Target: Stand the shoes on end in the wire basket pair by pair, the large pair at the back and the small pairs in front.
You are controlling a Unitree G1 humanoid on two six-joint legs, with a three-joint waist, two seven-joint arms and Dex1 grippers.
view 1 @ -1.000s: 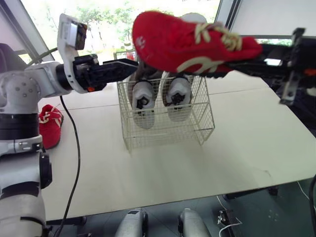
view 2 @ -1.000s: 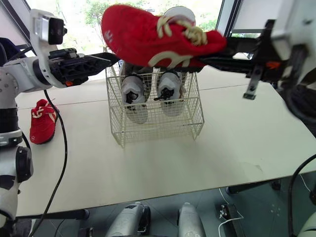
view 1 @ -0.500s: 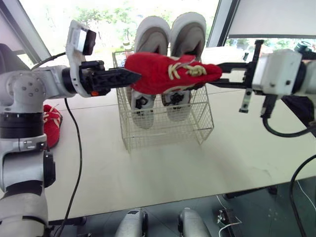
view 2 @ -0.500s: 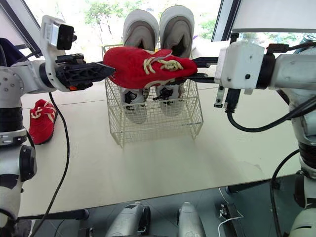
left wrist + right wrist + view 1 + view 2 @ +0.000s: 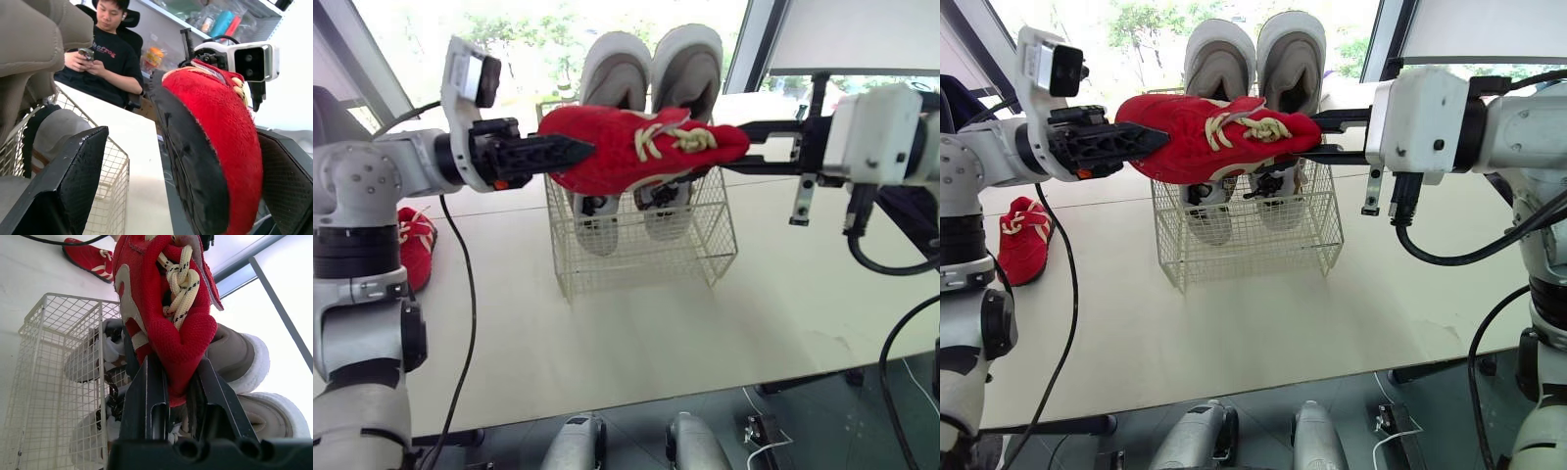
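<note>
The large grey pair (image 5: 1253, 59) is already stood at the far side of the wire basket (image 5: 1263, 245), one red shoe (image 5: 1205, 147) is held aloft by its rim, heel clenched in the fingers of the right gripper (image 5: 178, 382), toe between the spread fingers of the left gripper (image 5: 573, 152), and its mate (image 5: 1020, 240) is left on the tabletop (image 5: 1234, 323).

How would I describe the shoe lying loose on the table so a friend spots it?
Find the white table, then the wire basket near its middle. To the robot's left of it lies a small red shoe with cream laces. Its twin is held up by the right pincer and the grey shoes stand in the basket; this one rests on the tabletop.
</note>
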